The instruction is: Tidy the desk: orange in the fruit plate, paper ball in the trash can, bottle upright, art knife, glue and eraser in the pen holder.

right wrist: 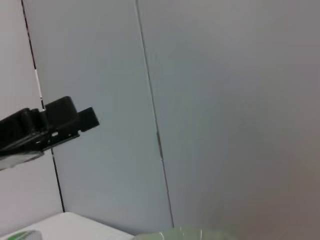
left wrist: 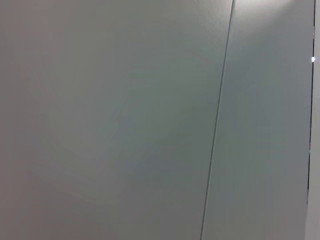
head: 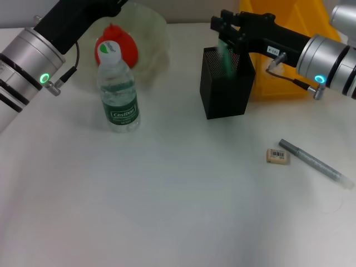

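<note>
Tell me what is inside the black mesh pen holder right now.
A green stick-like item stands upright in the pen holder, directly under the right gripper hovering at its rim. The dark mesh hides the item's lower part and anything else on the holder's floor.

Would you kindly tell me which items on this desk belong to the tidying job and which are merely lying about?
Part of the job:
orange in the fruit plate
bottle, upright
pen holder, green item inside
right pincer above it
trash can
eraser
silver art knife

Lying about:
nothing else on the white table
</note>
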You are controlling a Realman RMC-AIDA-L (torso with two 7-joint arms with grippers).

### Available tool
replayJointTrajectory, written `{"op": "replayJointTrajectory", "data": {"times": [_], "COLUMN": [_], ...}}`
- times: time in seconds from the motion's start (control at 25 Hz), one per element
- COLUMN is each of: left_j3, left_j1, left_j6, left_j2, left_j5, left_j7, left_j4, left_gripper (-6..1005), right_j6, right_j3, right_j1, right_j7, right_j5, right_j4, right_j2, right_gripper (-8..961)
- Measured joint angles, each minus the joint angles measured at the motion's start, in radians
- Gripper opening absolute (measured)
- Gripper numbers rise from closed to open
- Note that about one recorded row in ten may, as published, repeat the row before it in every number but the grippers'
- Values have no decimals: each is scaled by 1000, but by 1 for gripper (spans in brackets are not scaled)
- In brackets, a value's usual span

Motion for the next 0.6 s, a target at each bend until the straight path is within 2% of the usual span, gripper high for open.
{"op": "replayJointTrajectory", "data": {"times": [0.12,0.36,0.4,0.44,0.52,0.56,0.6], "left_j3": [2,-2,-2,-2,-2,-2,-2], "left_j1": [-3,-3,-3,-3,-3,-3,-4], "left_j6": [-5,-6,-6,-6,-9,-11,-17], "left_j2": [0,0,0,0,0,0,0], "left_j5": [0,1,1,1,1,1,1], "left_j7": [1,1,1,1,1,1,1], "left_j4": [-1,-1,-1,-1,-1,-1,-1], "left_gripper": [809,808,808,808,808,808,808], "right_j6": [-3,-49,-78,-78,-93,-99,-120], "right_j3": [4,4,-22,-22,-63,-91,-120], "right_j1": [0,-45,-93,-93,-149,-188,-248], "right_j7": [0,55,180,180,337,454,638], "right_j5": [3,55,29,29,-27,-84,-205], "right_j4": [-1,-58,-158,-158,-289,-394,-580], "right_j2": [0,-1,-3,-3,-5,-6,-5], "right_gripper": [221,450,472,494,538,560,560]}}
